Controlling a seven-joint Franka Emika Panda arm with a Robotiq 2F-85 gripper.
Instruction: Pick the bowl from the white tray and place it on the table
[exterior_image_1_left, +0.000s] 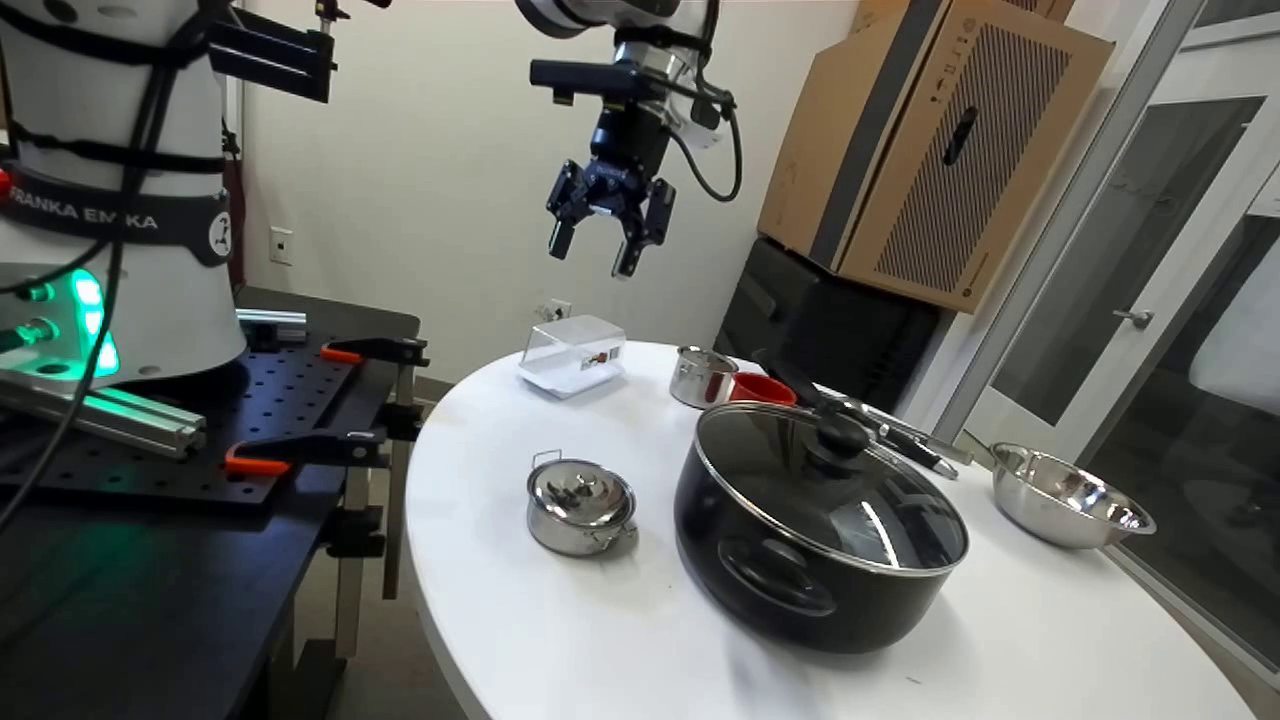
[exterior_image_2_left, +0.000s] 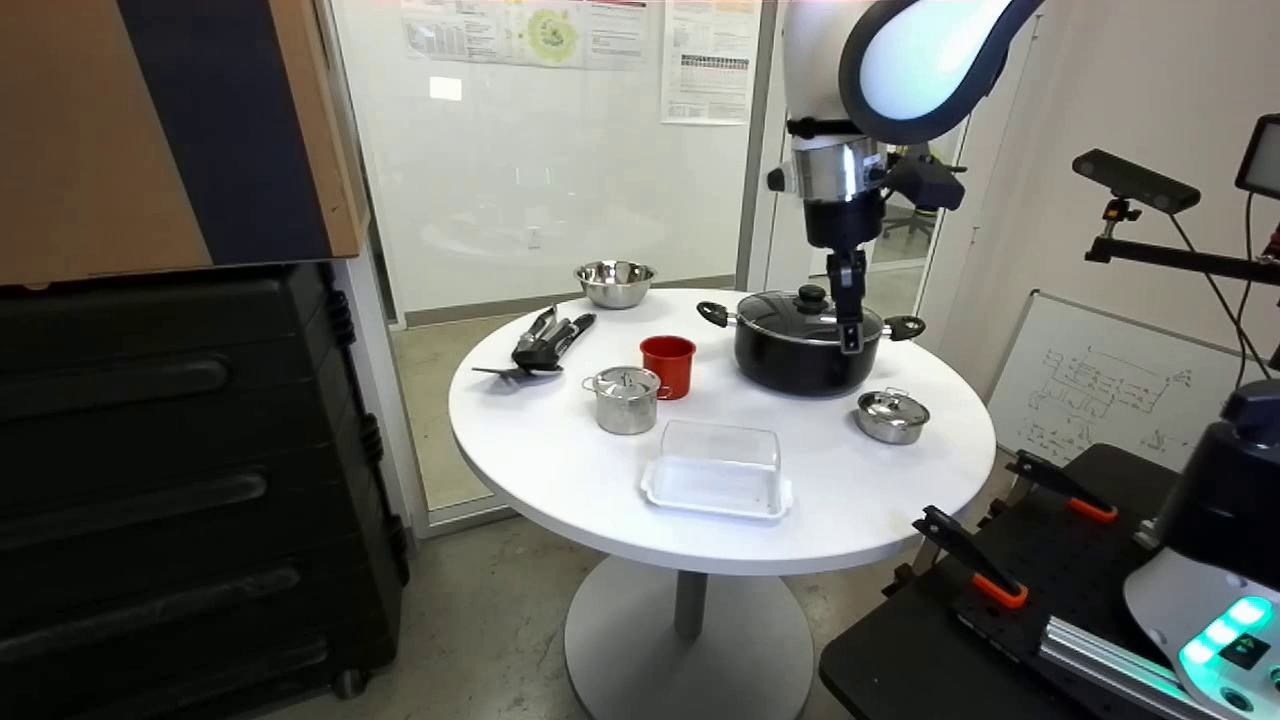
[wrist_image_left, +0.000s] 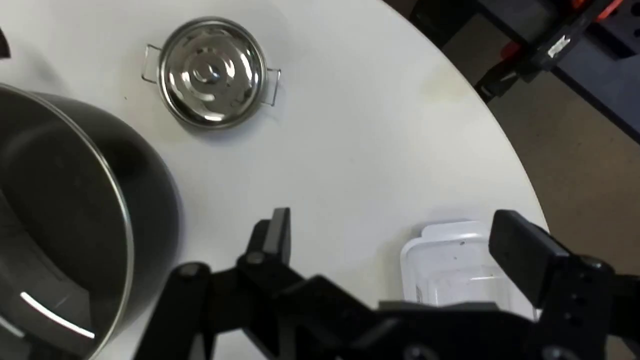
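Note:
My gripper (exterior_image_1_left: 592, 257) is open and empty, raised well above the table (exterior_image_1_left: 500, 620); it also shows in an exterior view (exterior_image_2_left: 850, 338) and in the wrist view (wrist_image_left: 392, 220). The white tray (exterior_image_2_left: 715, 512) lies near the table's edge, and a clear plastic box-shaped cover (exterior_image_2_left: 720, 445) stands on it. Both exterior views show the tray (exterior_image_1_left: 545, 385). In the wrist view the tray (wrist_image_left: 452, 231) is below, partly hidden by the right-hand finger and gripper body. No pale whitish-grey bowl can be made out; it is hidden or out of view.
A black pot with a glass lid (exterior_image_2_left: 800, 365) stands near a small steel lidded pot (exterior_image_2_left: 893, 417). A taller steel pot (exterior_image_2_left: 627, 405), a red cup (exterior_image_2_left: 668, 370), black utensils (exterior_image_2_left: 545, 345) and a shiny steel bowl (exterior_image_2_left: 615, 288) are also on the table. A black workbench (exterior_image_1_left: 150, 600) stands beside it.

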